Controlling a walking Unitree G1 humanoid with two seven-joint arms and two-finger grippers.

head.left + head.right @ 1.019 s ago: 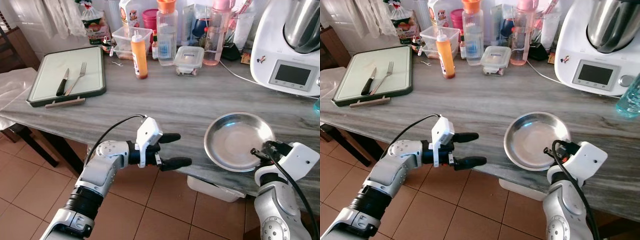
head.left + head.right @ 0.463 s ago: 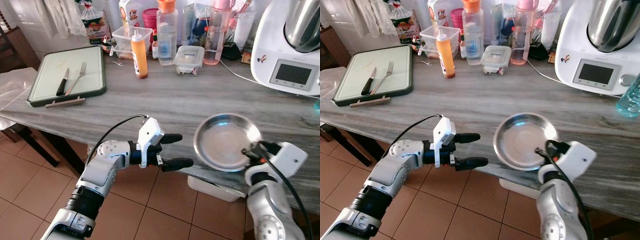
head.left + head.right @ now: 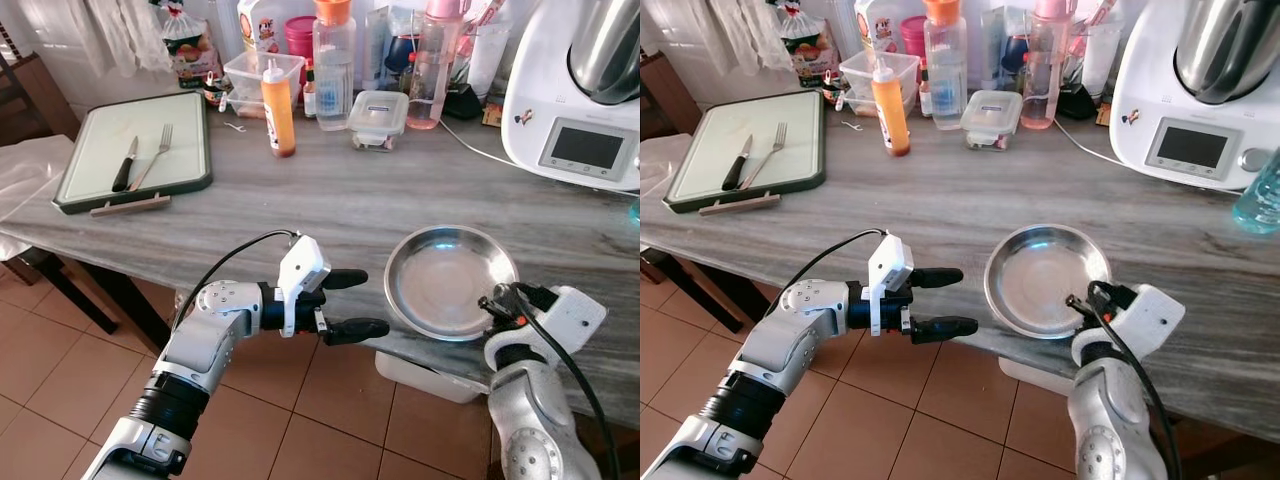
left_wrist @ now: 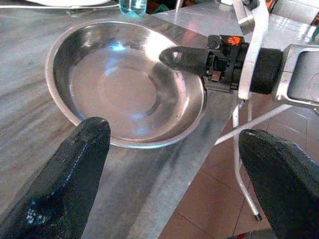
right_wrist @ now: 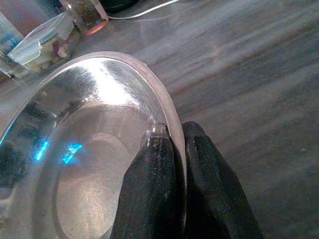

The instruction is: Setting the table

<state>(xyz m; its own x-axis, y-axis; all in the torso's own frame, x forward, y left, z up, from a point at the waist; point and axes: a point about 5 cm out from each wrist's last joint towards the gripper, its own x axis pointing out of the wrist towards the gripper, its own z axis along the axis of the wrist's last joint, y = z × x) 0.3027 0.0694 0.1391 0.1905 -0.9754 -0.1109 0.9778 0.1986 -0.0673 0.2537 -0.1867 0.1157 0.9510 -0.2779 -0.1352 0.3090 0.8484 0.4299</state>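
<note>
Grey marbled surface (image 3: 330,205) carries, at far left, a board (image 3: 135,150) with a knife (image 3: 125,164) and fork (image 3: 153,156) on it, with bottles along the back. Off the near edge hovers the left pincer (image 3: 352,304), fingers spread. Right of it, near that edge, sits the bowl (image 3: 450,282), its rim pinched by the right pincer (image 5: 172,144).

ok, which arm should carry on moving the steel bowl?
Right. Its end effector is already shut on the round steel bowl's rim; the left end effector hangs open beside it.
</note>
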